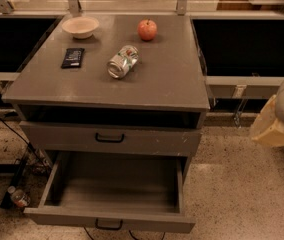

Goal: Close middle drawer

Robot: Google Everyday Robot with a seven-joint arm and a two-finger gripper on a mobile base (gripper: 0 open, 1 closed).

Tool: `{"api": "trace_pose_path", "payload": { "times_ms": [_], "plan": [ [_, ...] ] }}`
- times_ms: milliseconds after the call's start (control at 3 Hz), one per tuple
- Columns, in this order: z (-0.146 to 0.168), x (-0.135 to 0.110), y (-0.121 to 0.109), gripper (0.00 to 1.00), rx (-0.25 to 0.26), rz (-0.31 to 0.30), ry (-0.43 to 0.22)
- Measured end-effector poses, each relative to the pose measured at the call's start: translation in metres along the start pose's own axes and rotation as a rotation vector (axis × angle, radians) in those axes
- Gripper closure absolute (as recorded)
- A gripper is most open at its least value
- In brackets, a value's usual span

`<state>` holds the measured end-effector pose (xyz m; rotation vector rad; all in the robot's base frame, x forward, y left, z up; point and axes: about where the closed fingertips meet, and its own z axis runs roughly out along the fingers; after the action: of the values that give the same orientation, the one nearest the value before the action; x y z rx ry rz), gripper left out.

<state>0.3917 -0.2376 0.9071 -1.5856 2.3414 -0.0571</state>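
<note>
Your end effector [274,129] hangs at right, well apart from the middle drawer [147,221], which is pulled out, likely awaiting a push; you cannot tell its grip.

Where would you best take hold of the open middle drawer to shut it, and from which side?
Grip the small black bar handle centred on the low front panel of the middle drawer, coming from the front: the box stands pulled out toward the camera, so a straight push goes inward. The gripper is off to the right, apart from the cabinet.
</note>
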Motion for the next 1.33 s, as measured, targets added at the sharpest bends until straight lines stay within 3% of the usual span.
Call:
{"api": "trace_pose_path", "payload": {
  "times_ms": [333, 667, 1000, 1333],
  "plan": [
    [0.052, 0.022, 0.01, 1.0, -0.083, 0.015, 0.08],
    [0.052, 0.022, 0.01, 1.0, -0.083, 0.015, 0.08],
    [0.064, 0.03, 0.019, 1.0, -0.095, 0.049, 0.039],
    [0.114, 0.041, 0.036, 1.0, -0.11, 0.122, -0.003]
  ]
}}
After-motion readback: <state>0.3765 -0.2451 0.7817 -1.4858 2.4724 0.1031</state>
